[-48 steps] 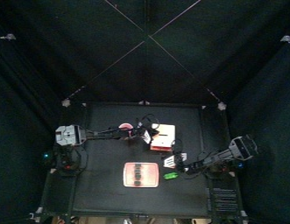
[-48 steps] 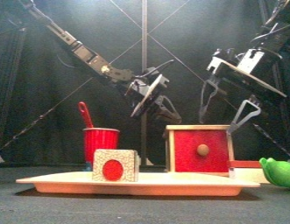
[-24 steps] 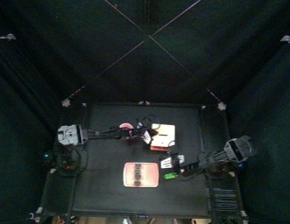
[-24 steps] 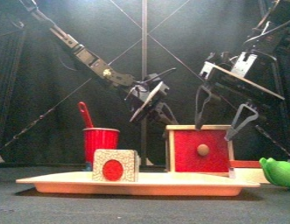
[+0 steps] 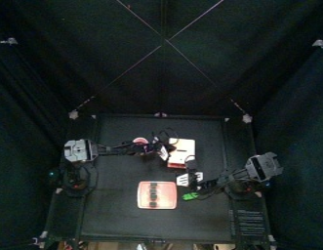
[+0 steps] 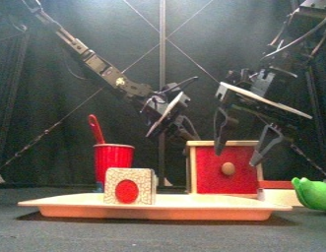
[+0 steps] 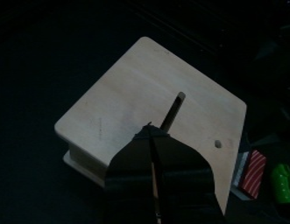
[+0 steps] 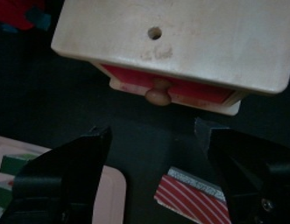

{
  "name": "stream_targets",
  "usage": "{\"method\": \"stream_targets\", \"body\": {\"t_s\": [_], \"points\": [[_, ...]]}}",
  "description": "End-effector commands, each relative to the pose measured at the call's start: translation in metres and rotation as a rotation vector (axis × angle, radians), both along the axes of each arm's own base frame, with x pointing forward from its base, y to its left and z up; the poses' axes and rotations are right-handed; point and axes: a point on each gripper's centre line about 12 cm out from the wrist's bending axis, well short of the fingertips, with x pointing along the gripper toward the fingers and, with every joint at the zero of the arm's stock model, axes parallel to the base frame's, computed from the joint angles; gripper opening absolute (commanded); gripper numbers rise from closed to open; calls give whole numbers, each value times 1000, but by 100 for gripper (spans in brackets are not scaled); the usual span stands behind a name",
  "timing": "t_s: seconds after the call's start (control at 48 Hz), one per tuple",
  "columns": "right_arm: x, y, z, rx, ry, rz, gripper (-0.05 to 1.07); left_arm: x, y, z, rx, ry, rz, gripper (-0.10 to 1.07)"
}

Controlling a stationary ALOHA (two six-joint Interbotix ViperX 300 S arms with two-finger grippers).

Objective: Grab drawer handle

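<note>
- Risk of a missed grasp comes first: the handle is a small round knob on the drawer's red front, and the right gripper has its jaws spread as wide as they go with nothing between them. If they shut while off to one side, they would likely slip off the knob or pinch the red face instead.
- Risk of shoving: the drawer looks light, so a jaw tip that lands on its top or front edge could push it back across the table or tip it rather than catch the knob.
- Risk of a clash: the left gripper, jaws shut and empty, hangs above the drawer's back left part, near enough to crowd the right arm if that arm swings inward.
- Drawer position: it stands right of the table's middle, its red front facing the front edge, with a red cup to its left and a tray just in front of it.
- Relative to the right gripper: the knob sits ahead of the open jaws, roughly on the line between them but apart from both; in the front view the jaws hang in front of the drawer's red face, touching nothing.
</note>
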Motion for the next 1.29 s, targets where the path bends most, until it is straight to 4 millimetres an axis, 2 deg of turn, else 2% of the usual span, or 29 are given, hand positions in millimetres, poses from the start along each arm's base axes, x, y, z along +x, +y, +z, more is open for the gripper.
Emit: {"method": "stream_targets", "body": {"t_s": [0.0, 0.333, 0.729, 0.875, 1.083, 1.271], "points": [[8, -5, 6, -6, -24, -15, 103, 2, 4, 10, 8, -22, 6, 18], [23, -15, -4, -12, 3, -54, 103, 2, 4, 9, 7, -19, 6, 18], [19, -21, -4, -26, 27, -111, 100, 2, 4, 9, 7, -17, 5, 18], [20, -24, -4, -24, 25, -121, 90, 2, 4, 9, 7, -19, 5, 18], [23, -26, -9, -24, 36, -125, 68, 2, 4, 9, 7, -17, 5, 18], [23, -28, -11, -18, 42, -140, 56, 2, 4, 9, 7, -17, 5, 18]]}}
